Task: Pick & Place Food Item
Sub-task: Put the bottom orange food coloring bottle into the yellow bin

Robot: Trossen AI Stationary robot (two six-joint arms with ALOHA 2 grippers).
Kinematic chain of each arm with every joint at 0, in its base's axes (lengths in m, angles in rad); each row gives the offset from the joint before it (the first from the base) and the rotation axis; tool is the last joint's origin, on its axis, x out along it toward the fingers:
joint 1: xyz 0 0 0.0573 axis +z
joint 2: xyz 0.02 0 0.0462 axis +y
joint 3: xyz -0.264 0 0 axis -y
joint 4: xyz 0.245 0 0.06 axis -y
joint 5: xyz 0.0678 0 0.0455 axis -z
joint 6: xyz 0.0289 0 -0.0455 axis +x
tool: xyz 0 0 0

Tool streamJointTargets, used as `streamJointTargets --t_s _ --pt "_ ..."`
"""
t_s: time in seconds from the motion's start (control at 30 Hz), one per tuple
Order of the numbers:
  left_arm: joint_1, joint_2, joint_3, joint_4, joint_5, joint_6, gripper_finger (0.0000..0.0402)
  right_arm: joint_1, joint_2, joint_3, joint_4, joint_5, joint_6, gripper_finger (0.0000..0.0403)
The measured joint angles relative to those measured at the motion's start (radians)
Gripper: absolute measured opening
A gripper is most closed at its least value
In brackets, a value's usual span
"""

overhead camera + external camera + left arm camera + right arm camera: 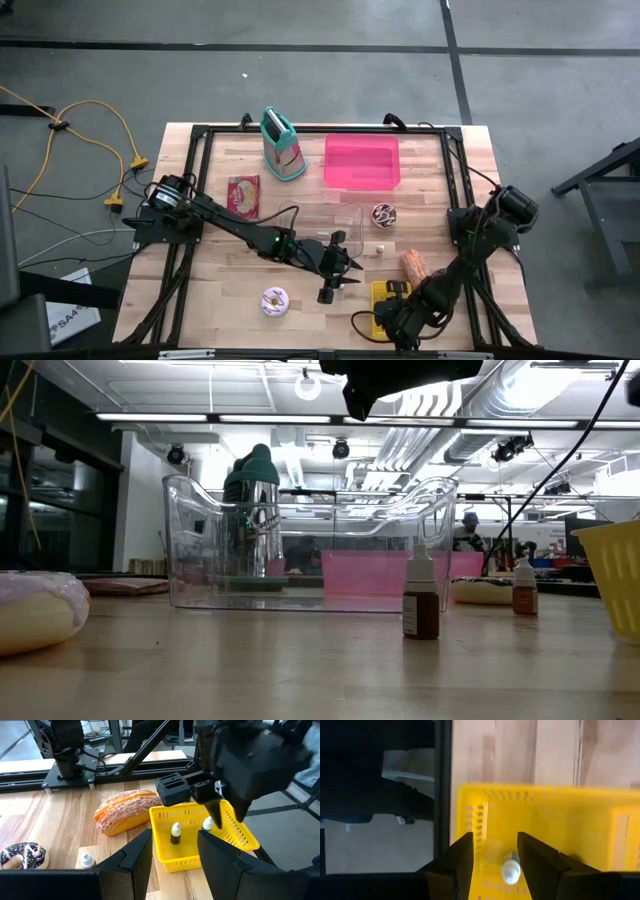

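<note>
jaws of my right gripper [493, 862] hang parted above a white-capped bottle [510, 870] in the yellow basket [385, 296] by the surface's near edge; left gripper [335, 278] parted, empty, mid-surface; bread roll [414, 264] lies beside the basket.

The left arm reaches from its base at the tabletop's left edge diagonally toward the middle of the near side, elbow low, its tool [335, 275] held with a clear gap between the two dark fingers [131, 857], nothing between them. The right arm folds back from its base at the right edge down to the near right corner, where its tool [495, 862] points downward, fingers [540, 862] parted.
</note>
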Motion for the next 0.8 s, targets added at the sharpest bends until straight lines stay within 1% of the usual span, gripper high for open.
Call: streamJointTargets --t_s 0.17,0.8 --pt "0.0 0.0 0.0 0.0 0.0 0.0 0.0152 -0.012 0.0 0.018 -0.001 -0.001 -0.03 0.0141" --pt "-0.011 0.0 0.0 -0.004 0.0 0.0 0.0152 -0.009 0.0 0.02 -0.014 -0.004 -0.029 0.0139"
